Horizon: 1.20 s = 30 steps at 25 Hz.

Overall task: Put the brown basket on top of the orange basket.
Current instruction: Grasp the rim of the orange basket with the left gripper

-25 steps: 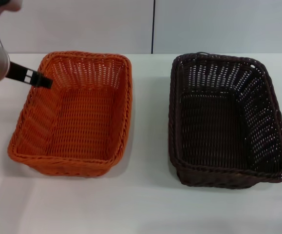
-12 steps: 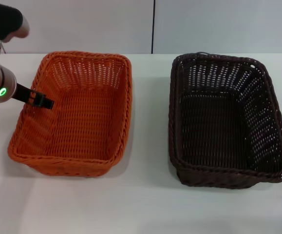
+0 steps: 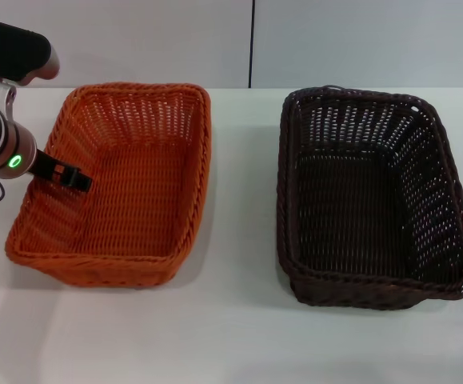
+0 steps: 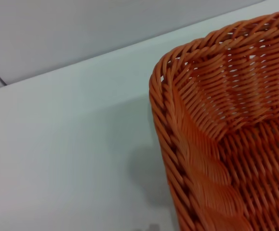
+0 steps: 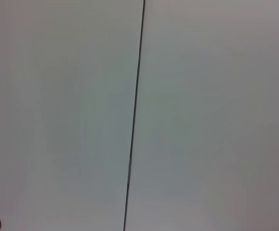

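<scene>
Jaws of the left gripper reach over the orange basket's left rim; whether they pinch it, I cannot tell. Right arm stays unseen; the brown basket sits apart

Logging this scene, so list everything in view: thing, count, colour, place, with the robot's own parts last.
orange basket: one, bright orange, on the table's left side, empty.
brown basket: one, dark brown, on the table's right side, empty, apart from the orange one.
table: one, white, under both baskets.
wall: pale grey panels with a dark vertical seam, behind the table.
left gripper: one, black, on a silver wrist with a green light, at the orange basket's left wall.
right gripper: not in view; its wrist camera shows only the wall.
</scene>
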Motion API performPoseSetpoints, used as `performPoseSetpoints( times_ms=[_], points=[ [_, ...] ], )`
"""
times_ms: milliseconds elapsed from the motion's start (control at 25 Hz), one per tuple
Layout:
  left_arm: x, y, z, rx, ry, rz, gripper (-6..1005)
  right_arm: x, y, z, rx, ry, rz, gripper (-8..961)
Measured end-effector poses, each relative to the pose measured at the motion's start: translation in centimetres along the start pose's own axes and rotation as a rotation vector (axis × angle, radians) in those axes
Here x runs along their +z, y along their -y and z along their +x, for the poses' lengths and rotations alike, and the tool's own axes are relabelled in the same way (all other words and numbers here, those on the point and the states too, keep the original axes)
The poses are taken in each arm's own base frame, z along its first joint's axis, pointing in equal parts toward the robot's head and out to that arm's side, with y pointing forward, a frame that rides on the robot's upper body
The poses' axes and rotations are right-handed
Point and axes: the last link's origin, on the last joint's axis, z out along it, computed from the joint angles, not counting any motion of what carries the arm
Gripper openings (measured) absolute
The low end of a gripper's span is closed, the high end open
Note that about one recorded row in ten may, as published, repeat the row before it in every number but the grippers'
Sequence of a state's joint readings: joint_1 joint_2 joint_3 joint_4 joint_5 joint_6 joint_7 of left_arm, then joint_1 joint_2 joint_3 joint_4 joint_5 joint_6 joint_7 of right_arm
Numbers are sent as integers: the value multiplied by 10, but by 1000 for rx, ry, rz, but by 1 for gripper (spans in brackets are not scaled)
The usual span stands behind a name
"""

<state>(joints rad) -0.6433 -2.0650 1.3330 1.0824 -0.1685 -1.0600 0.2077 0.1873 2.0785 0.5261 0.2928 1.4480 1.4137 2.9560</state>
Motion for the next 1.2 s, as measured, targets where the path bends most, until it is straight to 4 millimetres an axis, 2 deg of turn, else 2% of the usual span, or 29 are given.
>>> performPoseSetpoints(
  times_ms=[400,720,1200],
  points=[
    [-5,-2,6,49,6,-2,719,3,0,-1,2,5,4,824],
    [-7,0,9,47,-2,2,367,7,-1,-3,2,13,3,823],
    [-19,4,10,76,13,39,320,8,-1,-5,0,25,0,823]
  ],
)
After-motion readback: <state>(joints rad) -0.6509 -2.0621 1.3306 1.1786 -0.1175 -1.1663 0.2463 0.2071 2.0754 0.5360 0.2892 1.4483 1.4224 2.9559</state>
